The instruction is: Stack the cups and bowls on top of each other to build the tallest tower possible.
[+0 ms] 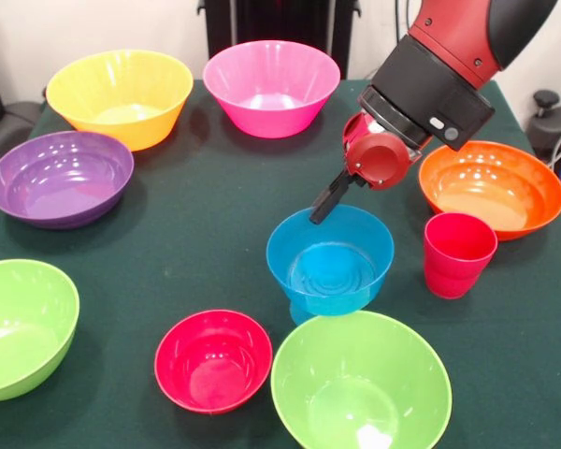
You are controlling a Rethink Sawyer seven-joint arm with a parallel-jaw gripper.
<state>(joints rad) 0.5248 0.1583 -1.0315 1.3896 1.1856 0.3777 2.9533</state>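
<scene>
gripping the far rim of the blue bowl (329,259), which was held above a blue cup (304,309), the gripper (323,208) was seen; its fingers were closed on the rim. a centred, gentle descent was advised to keep the tower steady.

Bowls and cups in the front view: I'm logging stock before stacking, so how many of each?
Bowls: 8, namely yellow-orange, pink, purple, orange, blue, red, lime green at the left edge, lime green in front
Cups: 2, red-pink cup, blue cup
Total: 10
</scene>
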